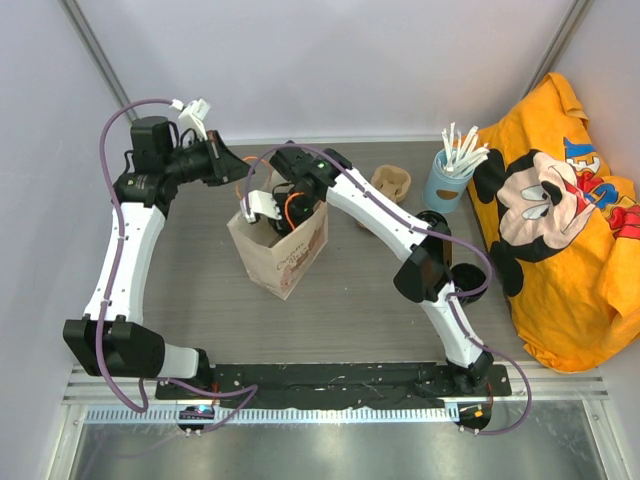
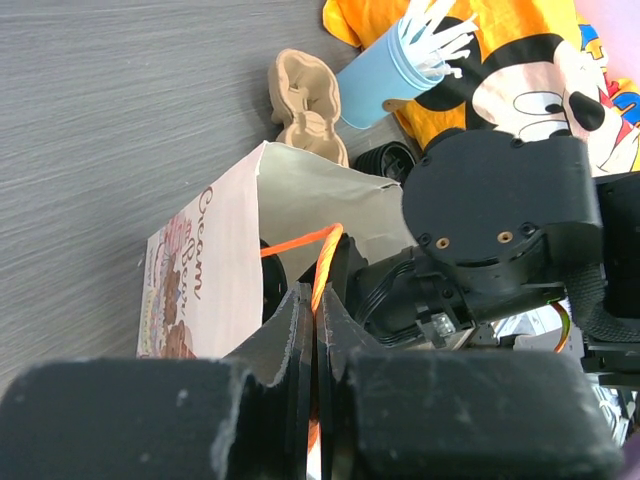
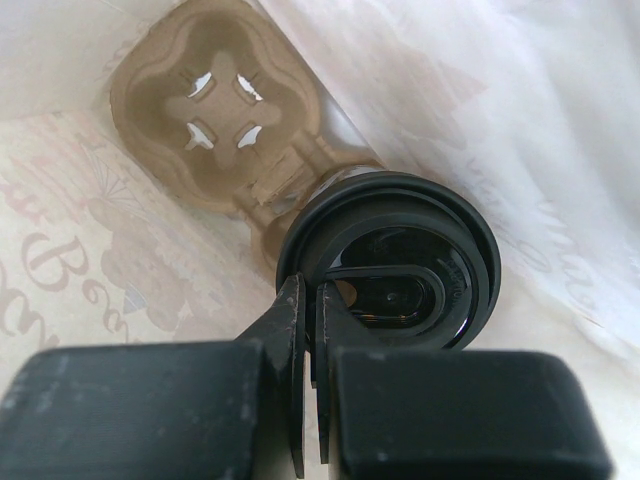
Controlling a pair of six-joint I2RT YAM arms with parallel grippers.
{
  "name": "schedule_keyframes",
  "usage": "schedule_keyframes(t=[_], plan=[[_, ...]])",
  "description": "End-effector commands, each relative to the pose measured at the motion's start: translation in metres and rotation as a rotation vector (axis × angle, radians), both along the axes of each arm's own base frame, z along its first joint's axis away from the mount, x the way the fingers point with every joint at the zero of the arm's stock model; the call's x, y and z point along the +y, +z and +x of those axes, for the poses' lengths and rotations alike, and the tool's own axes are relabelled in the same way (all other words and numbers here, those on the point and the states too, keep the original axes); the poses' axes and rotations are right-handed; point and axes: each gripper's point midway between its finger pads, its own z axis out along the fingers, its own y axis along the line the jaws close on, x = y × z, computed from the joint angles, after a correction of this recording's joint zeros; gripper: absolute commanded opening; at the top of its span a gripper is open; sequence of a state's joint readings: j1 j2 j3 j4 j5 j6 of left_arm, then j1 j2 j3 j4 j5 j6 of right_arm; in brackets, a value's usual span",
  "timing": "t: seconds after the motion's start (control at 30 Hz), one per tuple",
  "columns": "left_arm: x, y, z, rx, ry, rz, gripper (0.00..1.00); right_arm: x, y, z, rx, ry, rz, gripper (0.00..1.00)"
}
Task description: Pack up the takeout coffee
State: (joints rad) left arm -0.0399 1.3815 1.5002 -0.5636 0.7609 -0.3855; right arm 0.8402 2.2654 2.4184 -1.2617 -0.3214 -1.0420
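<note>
Takeout coffee down in the bag, both grippers pinched shut.
The right gripper (image 3: 310,300) reaches into the paper bag (image 1: 285,262), its fingers closed to a sliver on the rim of the takeout coffee (image 3: 400,270). The cup sits at the bag's bottom, over one end of the cardboard carrier (image 3: 215,110). At the bag's far left edge, the left gripper (image 2: 315,305) is clamped tight on the orange handle (image 2: 325,250).

An orange Mickey Mouse shirt (image 1: 560,220) lies crumpled along the right of the grey table (image 1: 200,280). Just beside it stands a blue cup (image 1: 443,190) of white sticks (image 1: 462,150) (fanned out) — and, left of that, a brown cardboard carrier (image 1: 390,183).
</note>
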Motion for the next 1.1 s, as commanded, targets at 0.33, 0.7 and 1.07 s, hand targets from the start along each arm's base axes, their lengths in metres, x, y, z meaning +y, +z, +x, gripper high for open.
schedule_keyframes(t=[0.33, 0.7, 1.07], plan=[[-0.002, 0.014, 0.001, -0.032, -0.011, -0.005, 0.05, -0.001, -0.007, -0.002, -0.005, 0.016, -0.034, 0.01], [-0.001, 0.014, 0.0, -0.035, -0.01, -0.002, 0.05, 0.001, -0.01, -0.002, 0.0, 0.014, -0.03, 0.01], [0.0, 0.015, -0.001, -0.041, -0.004, 0.004, 0.05, 0.001, -0.014, -0.002, 0.011, 0.018, -0.029, 0.01]])
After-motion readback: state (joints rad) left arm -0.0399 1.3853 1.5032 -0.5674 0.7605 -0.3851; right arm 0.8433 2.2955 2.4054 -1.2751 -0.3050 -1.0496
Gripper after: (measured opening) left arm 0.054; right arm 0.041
